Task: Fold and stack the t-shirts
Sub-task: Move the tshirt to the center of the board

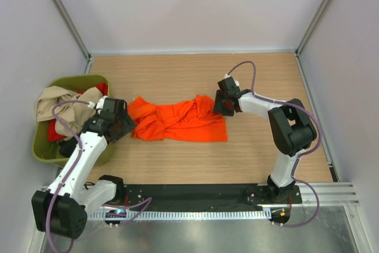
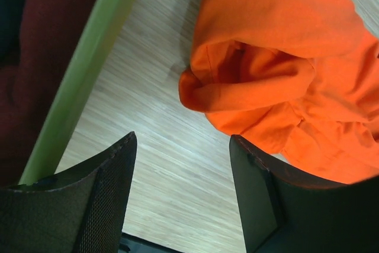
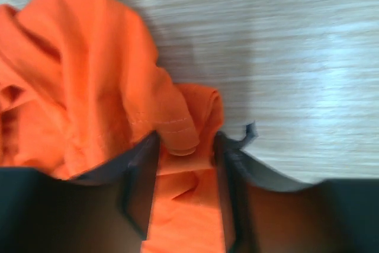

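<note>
Lab cell — white panels; wooden table

The orange t-shirt lies crumpled and twisted across the middle of the bench, unfolded, its lower edge fairly straight. A bunched fold at its right end sits between the right fingers. A beige t-shirt is heaped over a red one in the green tub to the left.
</note>
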Motion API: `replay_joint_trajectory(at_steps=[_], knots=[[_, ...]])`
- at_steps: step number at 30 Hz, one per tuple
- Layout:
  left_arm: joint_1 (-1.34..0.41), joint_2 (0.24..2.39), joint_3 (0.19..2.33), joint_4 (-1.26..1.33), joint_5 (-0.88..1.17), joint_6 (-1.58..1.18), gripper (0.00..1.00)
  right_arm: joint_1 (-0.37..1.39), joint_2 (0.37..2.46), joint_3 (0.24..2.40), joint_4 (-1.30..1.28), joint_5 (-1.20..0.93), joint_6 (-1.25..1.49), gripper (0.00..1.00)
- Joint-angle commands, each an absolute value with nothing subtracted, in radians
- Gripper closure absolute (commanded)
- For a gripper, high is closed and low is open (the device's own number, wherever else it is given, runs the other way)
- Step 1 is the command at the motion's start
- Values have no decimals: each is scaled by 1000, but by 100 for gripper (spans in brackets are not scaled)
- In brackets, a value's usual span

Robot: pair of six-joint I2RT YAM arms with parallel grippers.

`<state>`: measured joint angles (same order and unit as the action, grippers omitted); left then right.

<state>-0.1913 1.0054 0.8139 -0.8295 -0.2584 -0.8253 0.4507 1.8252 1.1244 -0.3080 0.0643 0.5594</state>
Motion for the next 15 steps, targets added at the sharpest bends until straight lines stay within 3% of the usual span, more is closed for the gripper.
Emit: replay_joint_trajectory(at_steps=[1, 3, 6, 13, 14, 15], knots=[[-167, 991, 856, -899, -420, -833, 34, 456, 1835, 1141, -278, 182, 597, 60], [-167, 989, 879, -876, -396, -807, 33, 456, 1826, 1153, -375, 338, 600, 73], [-173, 997, 908, -780, -168, -729, 33, 431, 1810, 1219, -549, 546, 614, 86], [-225, 1175, 972, -657, -6, -703, 32, 250, 1682, 1212, -635, 629, 554, 89], [-233, 1208, 986, -635, 24, -700, 32, 232, 1671, 1215, -646, 614, 549, 88], [-248, 1262, 1012, -621, 32, -695, 31, 203, 1660, 1230, -667, 603, 535, 80]])
